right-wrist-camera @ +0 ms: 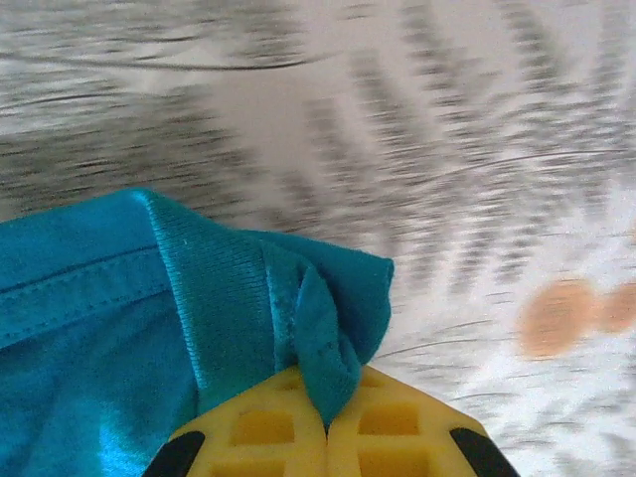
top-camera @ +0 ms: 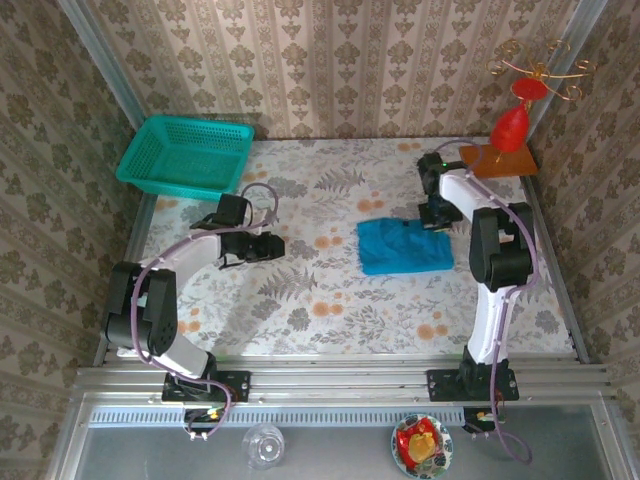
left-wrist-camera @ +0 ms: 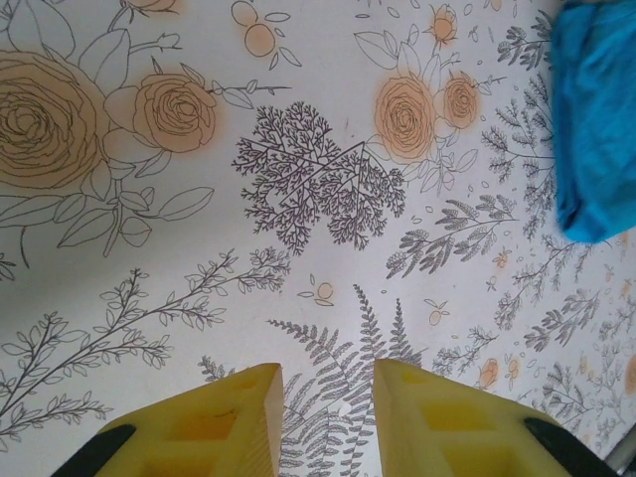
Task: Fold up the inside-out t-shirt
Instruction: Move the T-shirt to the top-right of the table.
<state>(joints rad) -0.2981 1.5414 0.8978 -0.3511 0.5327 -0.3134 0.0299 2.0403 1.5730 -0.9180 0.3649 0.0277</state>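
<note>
Fabric this soft drapes and slips, so we take hems and corners. Our right fingers (right-wrist-camera: 326,425) are clamped on a bunched edge of the shirt (top-camera: 404,246), lying compact on the desk (top-camera: 330,310); our left fingers (top-camera: 272,246) hover part-open, empty, well apart.

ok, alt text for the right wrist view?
The yellow right gripper, shut, pinches a ribbed edge of the blue t-shirt at the bottom of the frame. The rest of the shirt spreads to the left, with a blurred floral table behind.
</note>
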